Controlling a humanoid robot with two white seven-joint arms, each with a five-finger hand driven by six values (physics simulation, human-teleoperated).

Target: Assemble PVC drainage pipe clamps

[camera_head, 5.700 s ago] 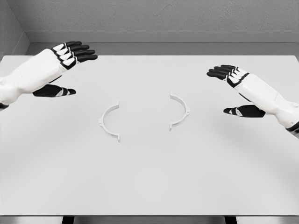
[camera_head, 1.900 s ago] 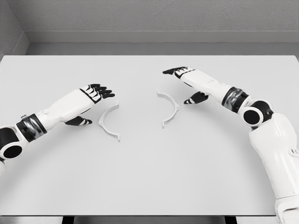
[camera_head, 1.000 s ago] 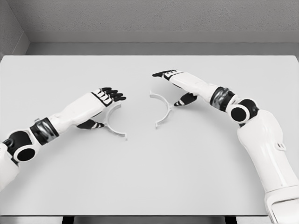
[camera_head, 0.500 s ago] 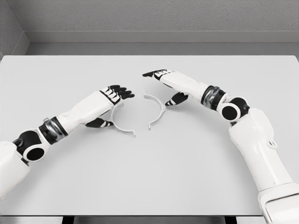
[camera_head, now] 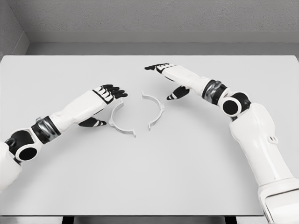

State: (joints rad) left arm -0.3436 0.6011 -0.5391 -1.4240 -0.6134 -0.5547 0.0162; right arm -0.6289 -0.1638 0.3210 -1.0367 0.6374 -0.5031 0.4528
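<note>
Two white half-ring clamp pieces lie at the table's middle with their open sides facing each other and a small gap between their ends. The left clamp half (camera_head: pixel 113 122) curves beside my left hand (camera_head: pixel 111 106), which is open, its fingers (camera_head: pixel 112 89) over the piece's upper end and its thumb just left of the arc. The right clamp half (camera_head: pixel 161 108) lies free. My right hand (camera_head: pixel 158 83) hovers open behind and to the right of it, thumb apart from the piece. Neither hand holds anything.
The white table (camera_head: pixel 149 186) fills the view, with its front edge at the bottom and a grey wall behind its far edge. Both forearms stretch in low over the table from the sides.
Over the earlier frames both hands slid the halves inward until they nearly meet. In the last half second my right hand drew back off the right half and my left hand eased slightly left.
</note>
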